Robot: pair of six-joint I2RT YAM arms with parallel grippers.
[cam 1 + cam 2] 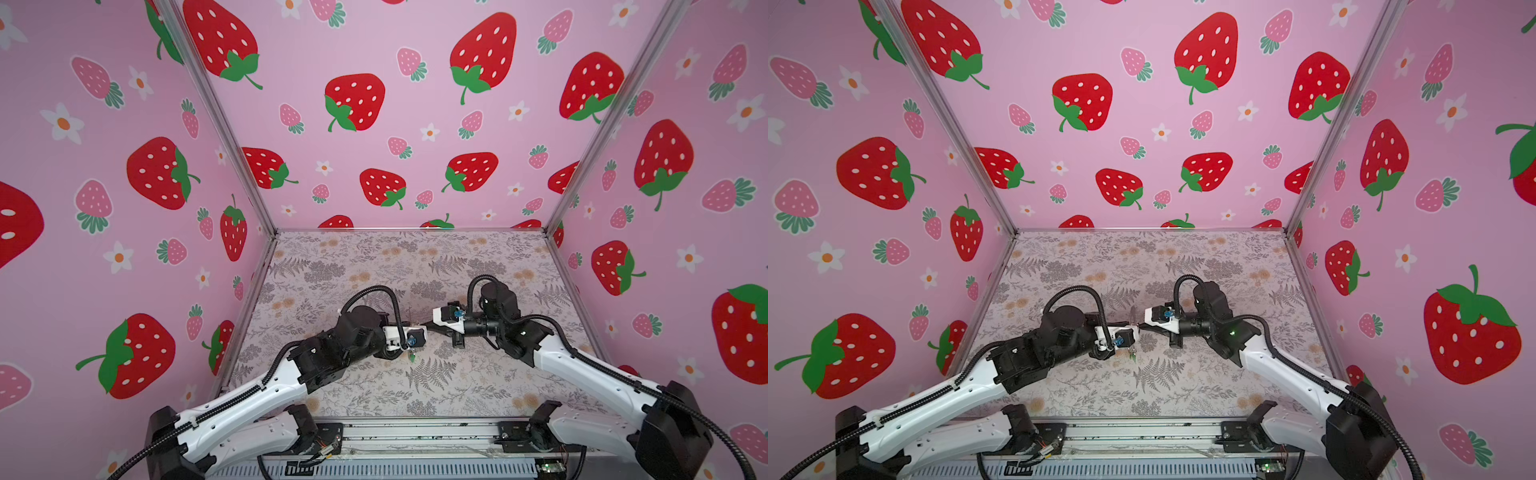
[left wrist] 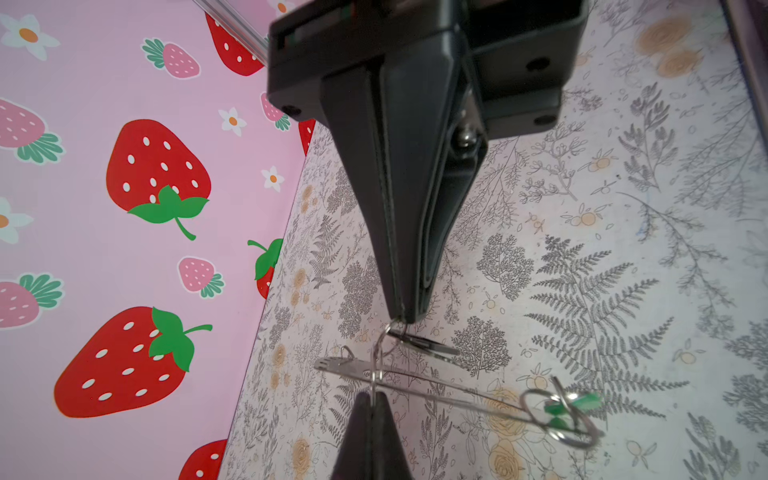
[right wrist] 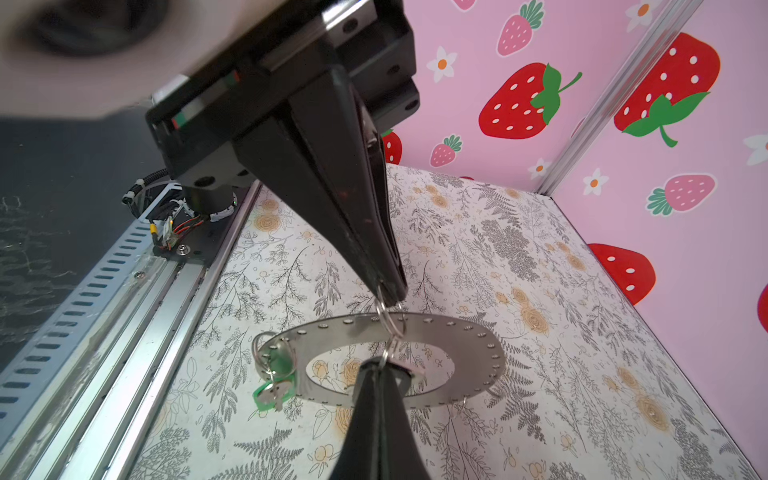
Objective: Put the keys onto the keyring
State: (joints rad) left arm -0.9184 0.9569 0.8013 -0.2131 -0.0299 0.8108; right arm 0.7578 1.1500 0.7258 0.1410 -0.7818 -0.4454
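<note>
- The flat grey metal washer-like keyring (image 3: 469,332) hangs in the air between the two arms, roughly level above the floral-printed tabletop (image 3: 540,291). It is probably raised so that its loops and tags dangle free instead of lying pinned under the metal.
- The left gripper (image 3: 390,293) is clenched, with its tips pinching a thin wire loop (image 3: 388,318) threaded through an edge hole of the keyring. This grip looks like the anchor that carries the keyring.
- The right gripper (image 2: 401,316) is also clenched, on a small wire ring (image 2: 379,340) that carries the black-rimmed, pale-centred plastic key (image 2: 430,345). It meets the left gripper nearly tip to tip, so one arm can steady the hole while the other feeds the ring.
- I cannot tell whether that ring already passes through the keyring or is linked to the loop.
- The bright green plastic key (image 3: 270,395) hangs from its own wire loop at the keyring's rim, well apart from both grippers. It appears to be attached already and clear of the work.
</note>
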